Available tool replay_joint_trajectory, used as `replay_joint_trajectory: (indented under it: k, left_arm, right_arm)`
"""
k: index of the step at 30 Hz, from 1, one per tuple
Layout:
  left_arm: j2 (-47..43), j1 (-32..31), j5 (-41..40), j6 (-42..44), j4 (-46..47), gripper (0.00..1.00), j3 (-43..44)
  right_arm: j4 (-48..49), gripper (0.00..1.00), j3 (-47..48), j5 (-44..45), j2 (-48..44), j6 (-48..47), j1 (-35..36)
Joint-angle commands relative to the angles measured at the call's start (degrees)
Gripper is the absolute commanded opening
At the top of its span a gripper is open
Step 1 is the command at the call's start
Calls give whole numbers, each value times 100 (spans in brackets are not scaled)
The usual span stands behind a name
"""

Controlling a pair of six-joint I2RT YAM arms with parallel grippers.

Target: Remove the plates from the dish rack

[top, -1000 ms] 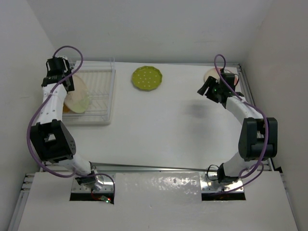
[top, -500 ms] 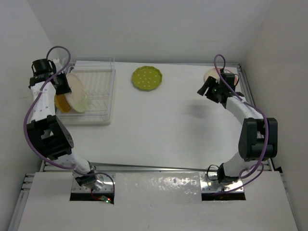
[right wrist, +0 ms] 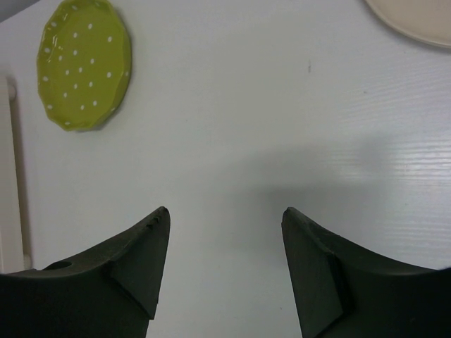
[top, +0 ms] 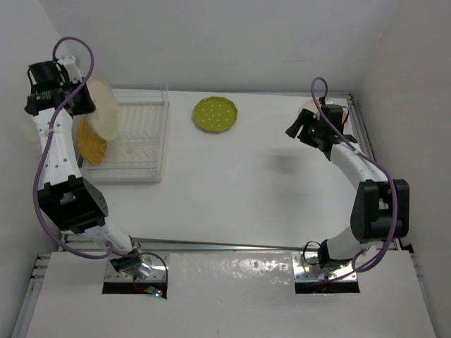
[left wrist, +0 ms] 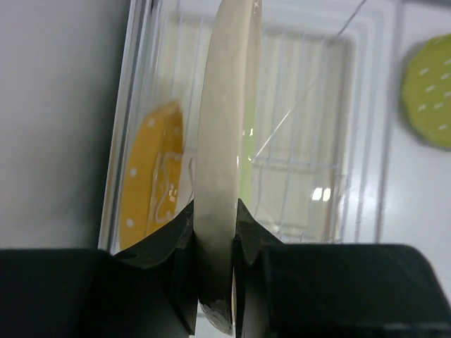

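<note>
My left gripper (top: 76, 98) is shut on the rim of the plain cream plate (top: 103, 107) and holds it on edge above the left end of the dish rack (top: 144, 151). In the left wrist view the plate (left wrist: 225, 127) stands edge-on between the fingers of the gripper (left wrist: 213, 215). The orange-yellow dotted plate (top: 89, 143) stands in the rack (left wrist: 313, 105) and shows in the wrist view (left wrist: 150, 176). The lime green plate (top: 215, 114) lies flat on the table. My right gripper (top: 294, 131) is open and empty above the table (right wrist: 225, 215). The pink plate (top: 311, 107) lies partly hidden behind it.
White walls close in on the left, back and right. The right wrist view shows the lime green plate (right wrist: 84, 63), a cream plate rim (right wrist: 416, 17) at the top right, and the rack's edge (right wrist: 10, 176) at far left.
My left gripper has lifted the cream plate up out of the rack, toward the back left. The orange-yellow plate stays in the rack. The right arm has barely moved.
</note>
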Motion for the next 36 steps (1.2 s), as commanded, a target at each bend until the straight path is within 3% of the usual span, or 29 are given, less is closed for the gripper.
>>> replay_joint_trajectory:
  k: [1, 5, 9, 13, 16, 18, 21, 26, 29, 32, 36]
  left_arm:
    - [-333, -246, 480, -46, 547, 0, 866]
    - [-333, -316, 822, -230, 433, 0, 1261]
    - [-272, -491, 1981, -451, 415, 0, 1631]
    - [-210, -1360, 2378, 198, 73, 0, 1282]
    - [-201, -1652, 3378, 410, 28, 0, 982]
    - [-201, -1810, 4082, 707, -59, 0, 946]
    - [-201, -2003, 4250, 806, -121, 0, 824]
    - [-210, -2048, 4839, 727, -16, 0, 603]
    - [-184, -2048, 4998, 745, -7, 0, 551]
    - [-184, -2048, 5296, 535, 237, 0, 271]
    - [-193, -2056, 5481, 121, 625, 0, 67]
  right_arm:
    - [216, 64, 272, -32, -275, -135, 109]
    - [356, 63, 377, -302, -336, -117, 188]
    - [296, 66, 956, -936, -196, -450, 696]
    - [469, 76, 1877, -1795, 234, -655, 1453]
    - [1812, 94, 2283, -3071, 1031, 583, 1647]
    - [1983, 99, 2817, -3222, 1367, 840, 1779]
    - [1256, 99, 3460, -3108, 1781, -60, 2112]
    - [1708, 97, 3322, -3152, 1931, -4, 2324]
    - [2295, 88, 3112, -3458, 1993, 251, 2333]
    - [3235, 66, 2866, -3714, 2115, 1101, 2351]
    - [4055, 20, 2689, -3943, 2230, 1605, 2351]
